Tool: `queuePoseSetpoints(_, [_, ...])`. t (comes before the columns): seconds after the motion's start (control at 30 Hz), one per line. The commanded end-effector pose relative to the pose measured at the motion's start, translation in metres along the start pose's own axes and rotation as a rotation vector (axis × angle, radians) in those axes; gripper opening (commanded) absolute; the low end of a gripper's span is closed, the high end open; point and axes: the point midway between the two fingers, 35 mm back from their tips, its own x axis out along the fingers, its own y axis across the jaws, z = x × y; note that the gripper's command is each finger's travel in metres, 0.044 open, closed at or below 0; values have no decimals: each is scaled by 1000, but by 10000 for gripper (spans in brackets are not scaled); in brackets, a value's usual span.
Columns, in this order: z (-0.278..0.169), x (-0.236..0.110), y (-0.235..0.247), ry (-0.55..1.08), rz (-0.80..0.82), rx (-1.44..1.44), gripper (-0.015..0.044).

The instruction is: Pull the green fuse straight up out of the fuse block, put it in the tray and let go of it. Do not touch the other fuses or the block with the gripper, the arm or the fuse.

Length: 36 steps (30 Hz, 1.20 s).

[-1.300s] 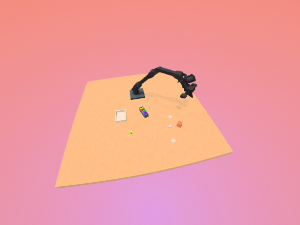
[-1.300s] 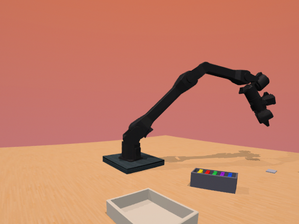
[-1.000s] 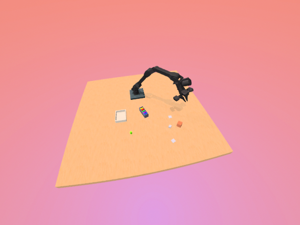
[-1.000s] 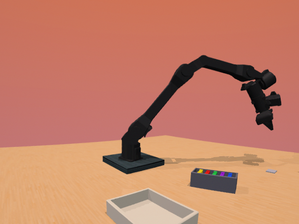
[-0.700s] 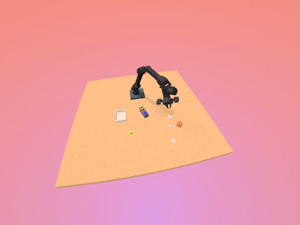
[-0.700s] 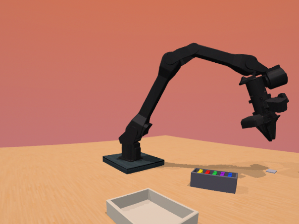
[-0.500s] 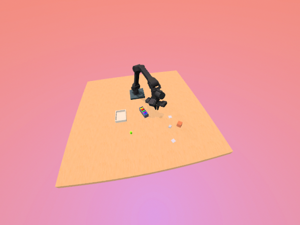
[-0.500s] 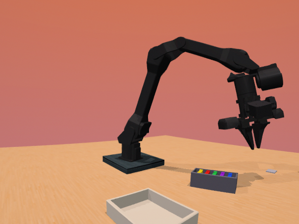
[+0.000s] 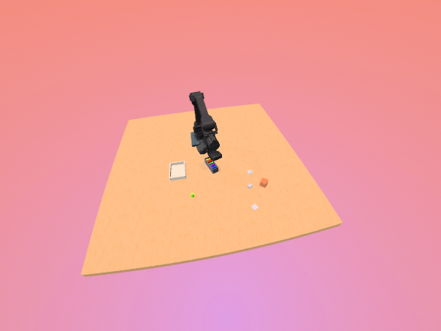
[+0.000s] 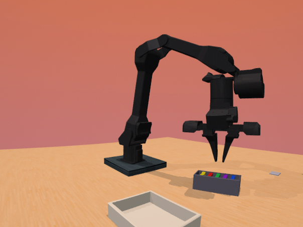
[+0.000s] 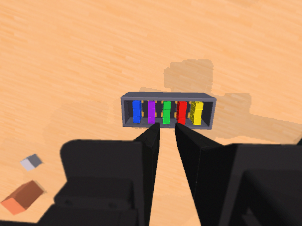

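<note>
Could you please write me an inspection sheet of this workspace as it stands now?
Surface: wooden table.
Job's things: green fuse seated mid-row in the fuse block; tray holds nothing.
Clutter: orange cube, small white tiles, tiny green ball.
Grippers: gripper hangs above the block, slightly open, holding nothing.
Cables: nothing seen.
Surroundings: plain reddish backdrop.
</note>
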Motion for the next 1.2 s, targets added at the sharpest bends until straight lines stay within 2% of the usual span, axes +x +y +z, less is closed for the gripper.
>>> queuePoseSetpoints(0.0, [0, 4, -2, 4, -8, 11, 73])
queuePoseSetpoints(1.17, [1, 32, -2, 4, -8, 11, 73])
